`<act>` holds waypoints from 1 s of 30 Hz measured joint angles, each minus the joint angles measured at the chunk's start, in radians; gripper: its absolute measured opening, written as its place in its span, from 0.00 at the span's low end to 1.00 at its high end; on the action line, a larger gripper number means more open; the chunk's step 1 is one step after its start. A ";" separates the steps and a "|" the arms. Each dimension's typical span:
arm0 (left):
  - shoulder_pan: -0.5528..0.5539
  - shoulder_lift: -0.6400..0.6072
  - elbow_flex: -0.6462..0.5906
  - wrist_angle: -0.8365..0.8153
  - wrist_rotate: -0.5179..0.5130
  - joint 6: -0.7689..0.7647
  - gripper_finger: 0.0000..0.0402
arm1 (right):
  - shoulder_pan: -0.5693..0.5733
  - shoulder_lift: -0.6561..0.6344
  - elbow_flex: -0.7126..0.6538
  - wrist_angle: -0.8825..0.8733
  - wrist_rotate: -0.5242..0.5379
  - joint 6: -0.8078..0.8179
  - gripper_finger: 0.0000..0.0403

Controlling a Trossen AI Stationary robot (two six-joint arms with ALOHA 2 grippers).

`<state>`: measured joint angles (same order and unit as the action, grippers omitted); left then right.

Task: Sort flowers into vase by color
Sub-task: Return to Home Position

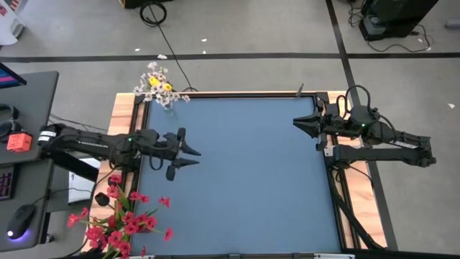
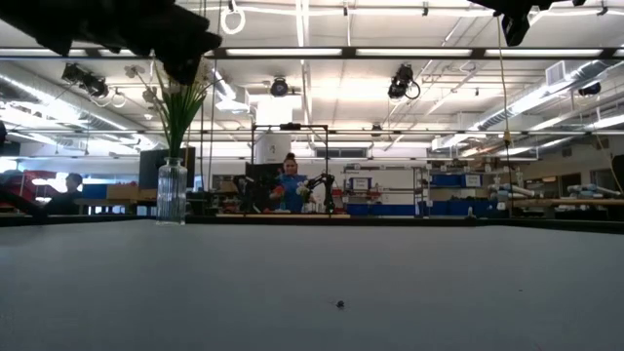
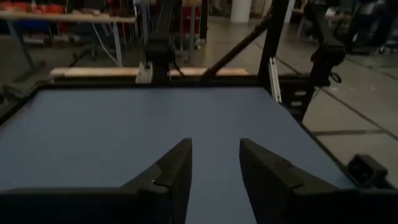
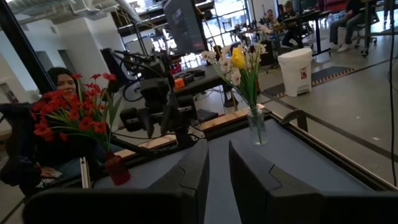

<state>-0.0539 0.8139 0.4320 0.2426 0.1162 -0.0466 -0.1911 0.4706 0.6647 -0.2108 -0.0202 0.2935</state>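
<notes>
Artificial flowers, two lots, each standing in a vase along the left side of the blue-covered table (image 1: 251, 180). Lot one: red blossom clusters on long green stems (image 1: 118, 219), bunched in a small red vase (image 4: 117, 169) at the lower left of the high view, by the mat's left edge, with the heads splaying wide above the rim. Lot two: small white blossom clusters with yellow tulip-like buds (image 1: 159, 86), in a clear ribbed glass vase (image 2: 172, 191) at the upper left corner of the mat. The stems stand upright and fan out at the top. Dark buds cannot be made out in either bunch. No loose sprig shows on the mat, so the sorting looks done. Handling, by judgement: the sprigs are very light, the stems are probably springy plastic and the blossoms are soft and easily crushed. Take hold on bare stem below the heads, never on the petals. Both vases look top-heavy, and the glass one is breakable and likely to tip if a stem drags. Left gripper (image 1: 188, 152): over the middle left of the mat, fingers partly open, holding nothing. Right gripper (image 1: 302, 124): at the upper right of the mat near its edge, fingers a narrow gap apart, nothing between them. A seated person (image 4: 59, 81) shows behind the red bunch in the right wrist view.
</notes>
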 joint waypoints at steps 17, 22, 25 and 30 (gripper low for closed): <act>0.049 -0.397 -0.335 0.073 -0.009 -0.043 0.34 | 0.000 0.000 0.000 0.000 0.000 0.000 0.18; 0.052 -0.437 -0.360 0.088 -0.006 -0.039 0.34 | 0.000 0.000 0.000 0.000 0.000 0.000 0.18; 0.053 -0.484 -0.360 0.059 -0.006 -0.023 0.34 | 0.000 0.000 0.000 0.000 0.000 0.000 0.18; 0.057 -0.592 -0.360 -0.053 -0.005 -0.010 0.34 | 0.000 0.000 0.000 0.000 0.000 0.000 0.18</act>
<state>0.0032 0.2217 0.0723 0.1896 0.1107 -0.0570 -0.1911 0.4707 0.6647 -0.2108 -0.0202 0.2935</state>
